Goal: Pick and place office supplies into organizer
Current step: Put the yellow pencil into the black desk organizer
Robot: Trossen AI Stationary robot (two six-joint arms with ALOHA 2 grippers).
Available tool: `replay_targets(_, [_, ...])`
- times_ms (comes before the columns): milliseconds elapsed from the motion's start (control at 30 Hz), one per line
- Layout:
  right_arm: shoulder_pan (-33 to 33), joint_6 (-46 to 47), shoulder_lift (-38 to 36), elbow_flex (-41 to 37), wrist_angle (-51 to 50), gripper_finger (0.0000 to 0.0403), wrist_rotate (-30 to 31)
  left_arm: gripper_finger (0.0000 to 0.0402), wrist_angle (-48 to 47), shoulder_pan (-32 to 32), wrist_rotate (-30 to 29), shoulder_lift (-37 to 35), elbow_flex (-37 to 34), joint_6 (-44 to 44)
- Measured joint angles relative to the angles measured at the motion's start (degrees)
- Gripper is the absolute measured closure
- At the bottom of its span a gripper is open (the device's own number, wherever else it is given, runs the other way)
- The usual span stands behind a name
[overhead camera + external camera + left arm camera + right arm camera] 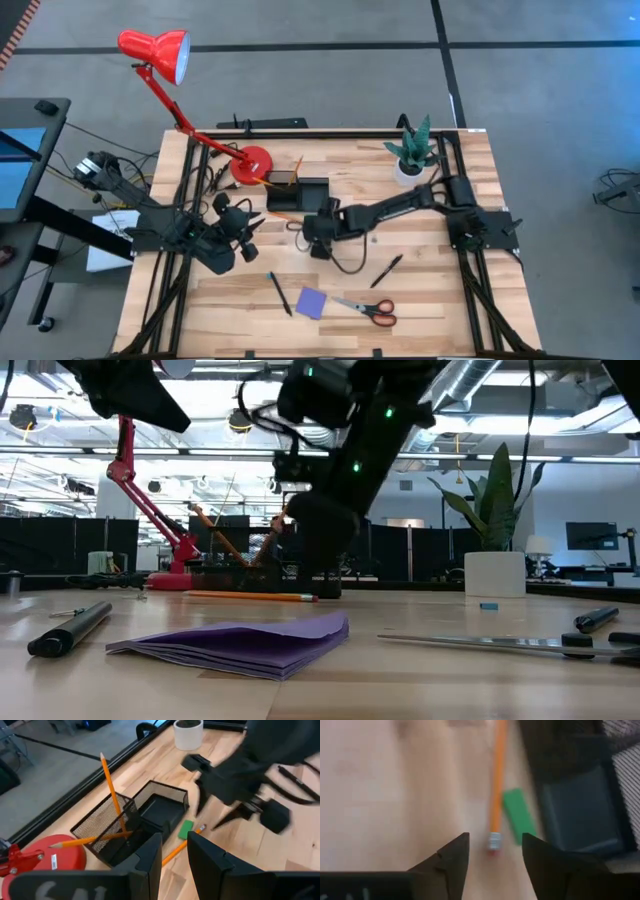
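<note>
Beside organizer [150, 815], right hand [492, 851] seemingly spread over pencil [496, 785].

Orange pencil [496, 785], green eraser [518, 812], black mesh organizer [131, 822], purple notepad [311, 302], red-handled scissors [368, 309], pale wood-grain table [430, 300].

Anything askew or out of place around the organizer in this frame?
Yes. One pencil stands tilted in the organizer's tall mesh section, and another lies crosswise through it, poking out the side. On the table beside the organizer lie a loose pencil and the green eraser, with the right gripper open over them.
</note>
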Motion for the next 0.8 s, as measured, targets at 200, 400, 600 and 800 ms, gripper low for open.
replay_targets(200, [-3.03, 0.06, -0.33, 0.15, 2.87, 0.0196, -1.2, 0.0317, -0.01, 0.02, -0.61, -0.02, 0.0, -0.03])
replay_targets(400, [-3.75, 2.81, 1.88, 0.08, 2.43, 0.02, -8.91, 0.0317, -0.02, 0.02, -1.52, -0.02, 0.0, -0.11])
replay_targets(600, [-2.69, 2.44, 2.16, 0.08, 3.29, 0.0219, -1.59, 0.0317, -0.6, 0.02, -1.72, -0.04, 0.0, -0.11])
replay_targets(800, [-2.95, 2.8, 3.81, 0.23, 3.51, 0.0219, -5.1, 0.0317, -0.59, 0.02, -1.74, -0.04, 0.0, -0.11])
